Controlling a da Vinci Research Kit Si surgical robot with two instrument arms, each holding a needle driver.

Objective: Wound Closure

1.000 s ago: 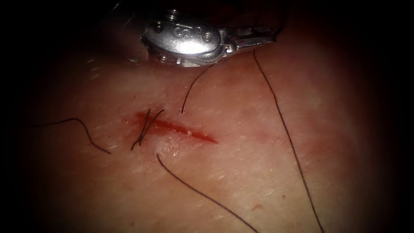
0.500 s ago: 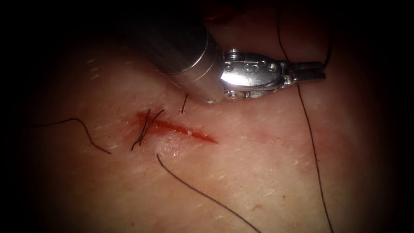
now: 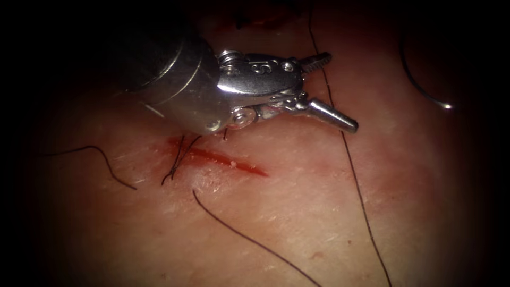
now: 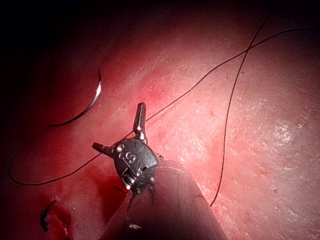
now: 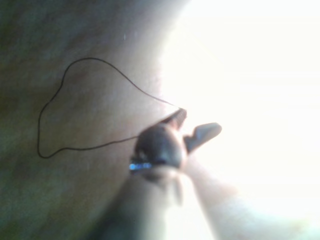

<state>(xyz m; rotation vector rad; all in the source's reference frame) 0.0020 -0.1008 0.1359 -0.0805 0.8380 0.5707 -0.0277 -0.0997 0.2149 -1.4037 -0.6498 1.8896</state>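
My left tool [image 3: 337, 92] reaches in from the upper left, above the right end of the cut [image 3: 234, 162], with its jaws wide open and holding nothing. The long thread [image 3: 361, 202] runs down between the open jaws, ungripped. The curved needle [image 3: 419, 91] lies free on the tissue [image 3: 297, 212] far to the right of the cut. In the left wrist view the open left tool [image 4: 120, 131] straddles the thread [image 4: 200, 85], with the needle [image 4: 95, 100] beyond it. My right tool [image 5: 192, 124] stands open beside a loop of thread [image 5: 65, 110].
One stitch [image 3: 179, 157] crosses the left end of the cut, which holds red fluid. A loose thread lies to the left [image 3: 106, 159], and the long thread comes out of the skin below the cut [image 3: 249, 239]. A red patch [image 3: 265, 22] marks the tissue at the far edge.
The left tool's jaws, shut before, have opened wide. The tool swung out to the right, then drew back left. The needle now lies on the tissue at the far right.
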